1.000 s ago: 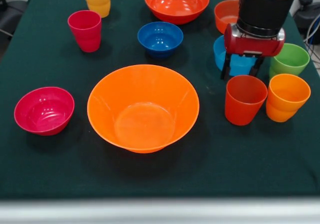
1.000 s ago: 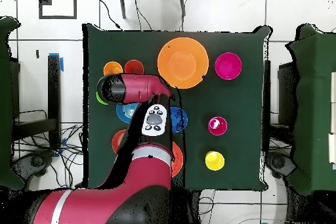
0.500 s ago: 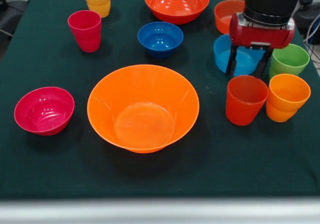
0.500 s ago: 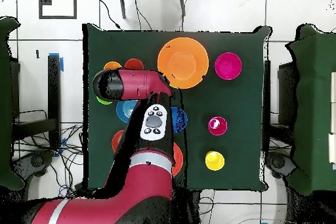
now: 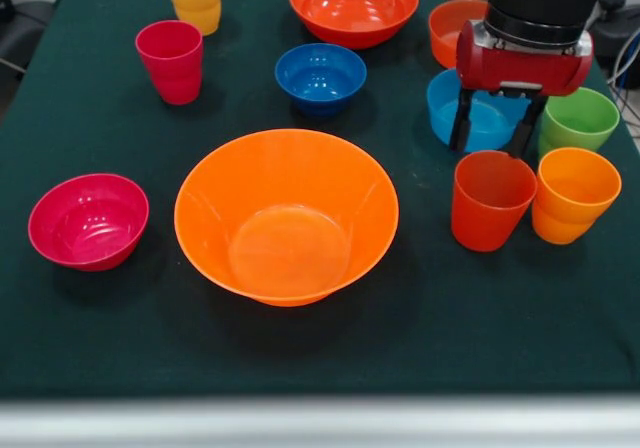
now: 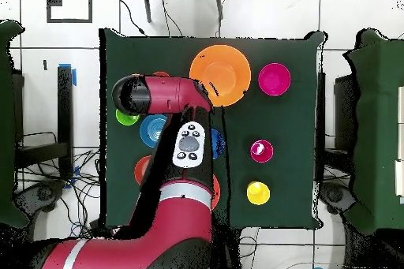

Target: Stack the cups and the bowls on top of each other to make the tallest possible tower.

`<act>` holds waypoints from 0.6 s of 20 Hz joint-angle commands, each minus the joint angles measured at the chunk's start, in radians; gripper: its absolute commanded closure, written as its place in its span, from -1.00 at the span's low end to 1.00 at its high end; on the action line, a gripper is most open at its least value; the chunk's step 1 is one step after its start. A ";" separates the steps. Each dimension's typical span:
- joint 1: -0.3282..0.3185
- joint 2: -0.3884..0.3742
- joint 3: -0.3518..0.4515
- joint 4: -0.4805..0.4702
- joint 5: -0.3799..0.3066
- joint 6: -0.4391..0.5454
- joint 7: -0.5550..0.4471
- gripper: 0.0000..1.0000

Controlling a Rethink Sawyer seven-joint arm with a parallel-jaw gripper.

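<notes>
The front view sits close and low-angled across the counter [image 5: 90, 358], looking down over its green cloth, which nearly fills the frame; the arm enters at upper right. The overhead view hangs high and looks straight down, taking in the whole counter [image 6: 292, 195], surrounding floor and neighbouring tables, with the arm rising from the bottom. Both share the cloth and its ware, such as the large orange bowl [image 5: 286, 216] [image 6: 220, 76], turned half round between views.

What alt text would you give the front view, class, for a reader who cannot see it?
A red and black gripper, open and empty, hangs over a red-orange cup beside a light blue bowl and orange and green cups. A large orange bowl sits mid-table on the green cloth; nothing is stacked.
</notes>
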 commanded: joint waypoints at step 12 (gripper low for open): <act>-0.046 0.070 0.086 -0.057 -0.002 0.059 0.084 -1.00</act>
